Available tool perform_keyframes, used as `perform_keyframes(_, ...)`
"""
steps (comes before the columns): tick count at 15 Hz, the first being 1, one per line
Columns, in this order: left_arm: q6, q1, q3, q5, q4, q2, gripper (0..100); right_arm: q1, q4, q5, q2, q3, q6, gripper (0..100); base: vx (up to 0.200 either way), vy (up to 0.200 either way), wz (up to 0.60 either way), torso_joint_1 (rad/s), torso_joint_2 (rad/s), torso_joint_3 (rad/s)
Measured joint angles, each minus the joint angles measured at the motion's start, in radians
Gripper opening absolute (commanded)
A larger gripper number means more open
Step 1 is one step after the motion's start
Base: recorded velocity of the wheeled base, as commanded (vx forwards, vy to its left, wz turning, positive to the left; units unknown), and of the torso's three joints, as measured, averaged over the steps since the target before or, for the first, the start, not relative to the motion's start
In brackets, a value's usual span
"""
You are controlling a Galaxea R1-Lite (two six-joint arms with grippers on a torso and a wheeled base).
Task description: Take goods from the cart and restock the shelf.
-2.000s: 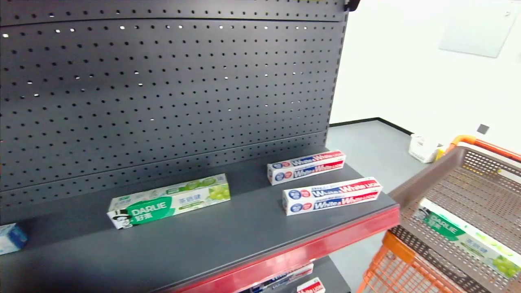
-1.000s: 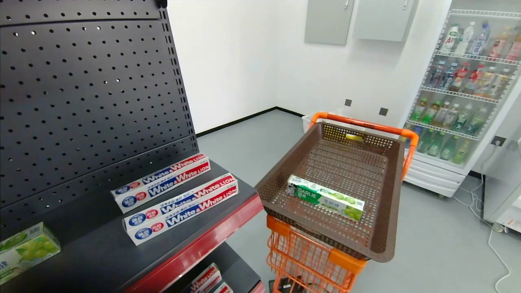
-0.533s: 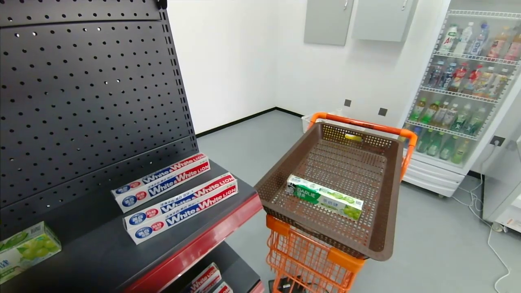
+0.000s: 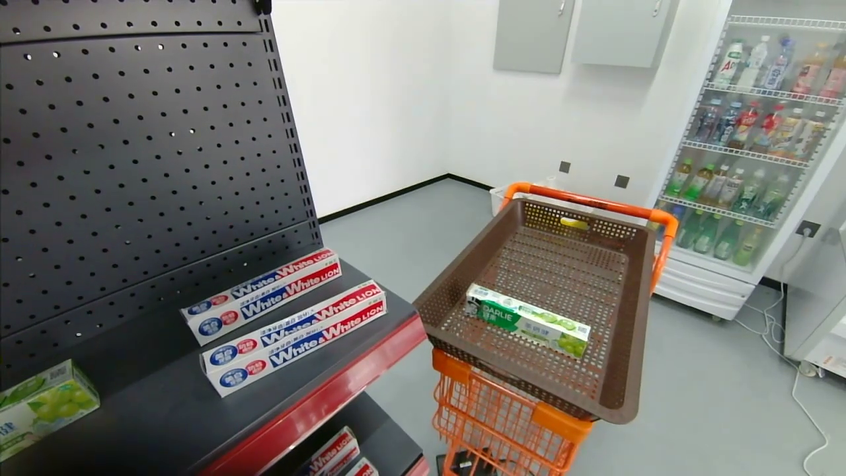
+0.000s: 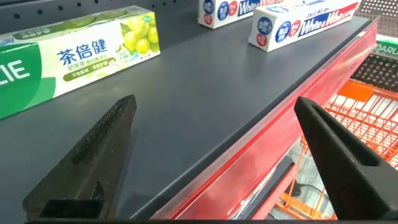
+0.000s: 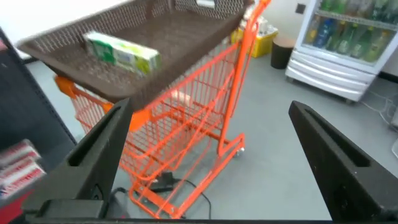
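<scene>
1. Stocked already: the shelf (image 4: 165,416) carries two red-and-white toothpaste boxes (image 4: 294,334), side by side near its right end. A green toothpaste box (image 4: 43,406) lies farther left, well apart from them.
2. Still to move: the last green box (image 4: 527,320) lies flat in the brown basket (image 4: 634,330) on top of the cart (image 4: 595,198). It sits toward the corner nearest the shelf, and nothing touches it.
3. The left jaws stand wide and empty, low over the shelf's front part, with the green toothpaste box just beyond them.
4. The right jaws are also spread wide and hold nothing. They hang in the air beside the cart, well apart from the last green box.
5. Judged from this, the job is near its end, with one pick from the basket and one placement on the shelf left. The orange lower cage (image 4: 489,423) looks empty, though its wires hide part of it.
</scene>
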Motion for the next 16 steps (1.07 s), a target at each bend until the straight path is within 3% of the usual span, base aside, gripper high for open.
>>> perform_keyframes(4,0.0,0.0,0.0,-0.001,0.0,0.0,100,0.026,0.197,0.066,0.269,-0.45,0.083,100,0.0,0.0,0.0,0.0,0.0,0.0)
perform_keyframes(7,0.0,0.0,0.0,0.0,0.0,0.0,100,0.013,0.264,0.096,0.507,-0.633,0.032,100,0.0,0.0,0.0,0.0,0.0,0.0)
perform_keyframes(9,0.001,0.0,0.0,-0.001,0.0,0.0,100,0.003,0.282,0.103,0.645,-0.686,-0.072,100,0.0,0.0,0.0,0.0,0.0,0.0)
perform_keyframes(12,0.001,0.0,0.0,-0.001,0.0,0.0,100,0.074,0.28,0.112,0.814,-0.707,-0.14,100,0.0,0.0,0.0,0.0,0.0,0.0)
perform_keyframes(16,0.001,0.0,0.0,-0.001,0.0,0.0,100,0.14,0.16,0.151,1.019,-0.701,-0.213,100,0.0,0.0,0.0,0.0,0.0,0.0)
